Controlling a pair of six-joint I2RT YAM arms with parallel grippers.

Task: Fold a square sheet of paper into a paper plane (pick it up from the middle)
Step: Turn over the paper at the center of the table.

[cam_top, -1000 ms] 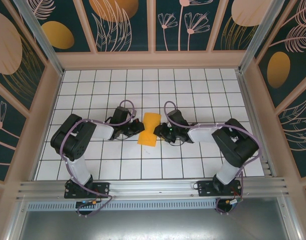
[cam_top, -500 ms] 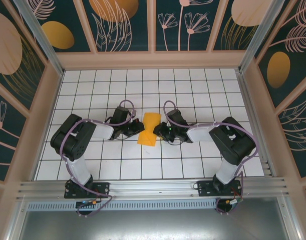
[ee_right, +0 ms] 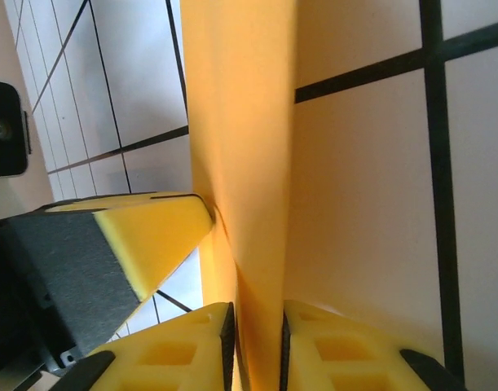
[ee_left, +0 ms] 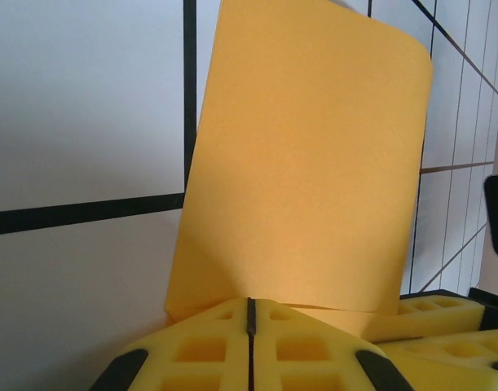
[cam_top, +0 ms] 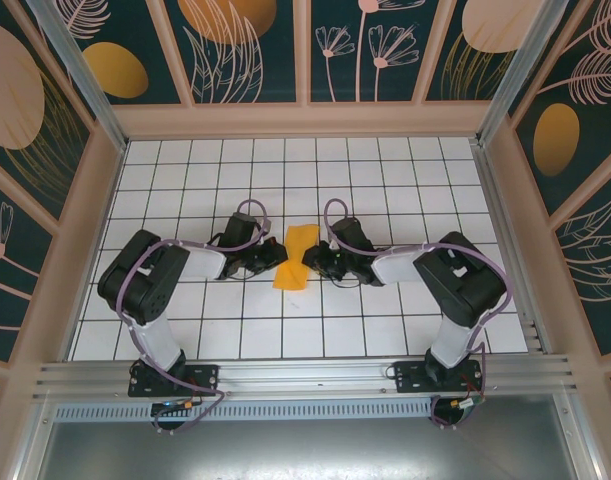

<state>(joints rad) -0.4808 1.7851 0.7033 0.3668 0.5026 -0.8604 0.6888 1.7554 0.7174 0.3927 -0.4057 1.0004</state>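
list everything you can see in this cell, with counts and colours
square sheet of paper: one, orange-yellow, table centre, pinched in at the middle
tiled table: one, white with black grid, under everything
wall panels: several, dark teal with orange ovals and pale plants, around the table
metal rail: one, silver, near edge
cables: two, purple, looped along the arms
arms: two, black and white, bases at the rail
left gripper: one, yellow pads, shut on the paper's left side
right gripper: one, yellow pads, closing on its right side

Bright, even light — soft-focus close-ups
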